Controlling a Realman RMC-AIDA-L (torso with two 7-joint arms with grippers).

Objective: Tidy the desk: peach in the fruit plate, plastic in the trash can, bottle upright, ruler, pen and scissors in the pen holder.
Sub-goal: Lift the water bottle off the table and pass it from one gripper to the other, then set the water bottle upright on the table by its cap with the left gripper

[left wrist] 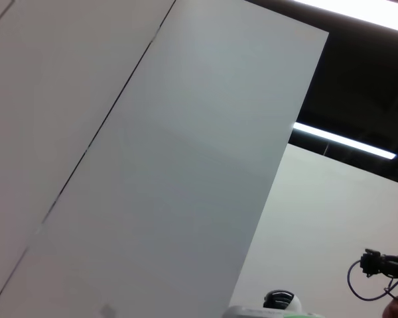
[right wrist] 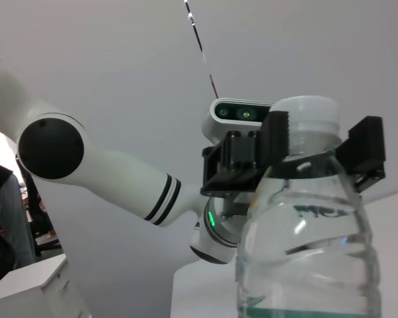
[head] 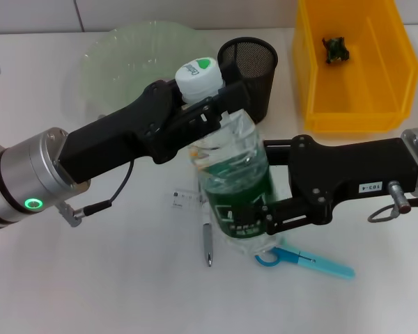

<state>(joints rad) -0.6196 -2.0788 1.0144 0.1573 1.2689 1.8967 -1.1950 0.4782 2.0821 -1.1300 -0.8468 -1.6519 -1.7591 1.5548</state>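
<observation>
- The bottle (head: 230,174) was held in the air above the middle of the white worktop (head: 111,278), clear plastic with a dark green label and a white cap.
- The left tool (head: 212,104) reached in from the left and was closed on the bottle's neck just under the cap; in the right wrist view its black fingers (right wrist: 272,142) sat on either side of the neck.
- The right tool (head: 265,216) came in from the right at the bottle's lower body, level with the label; its fingers lay against the bottle, but whether they truly gripped it could not be told.
- A pen (head: 208,243) lay on the worktop just left of the bottle's base, pointing toward the near edge.
- Blue-handled scissors (head: 306,259) lay on the near-right side of the bottle.
- The end of a clear plastic ruler showed just left of the bottle, beside the pen.
- The black mesh pen holder (head: 254,69) stood just beyond the bottle, on the far side.
- The pale green fruit plate (head: 118,59) sat far left, beside the pen holder and partly covered by the left arm.
- The yellow bin (head: 355,111) stood at the far right, with a small dark crumpled item (head: 335,49) inside it.
- The left wrist view showed mostly wall panels and ceiling lights.
</observation>
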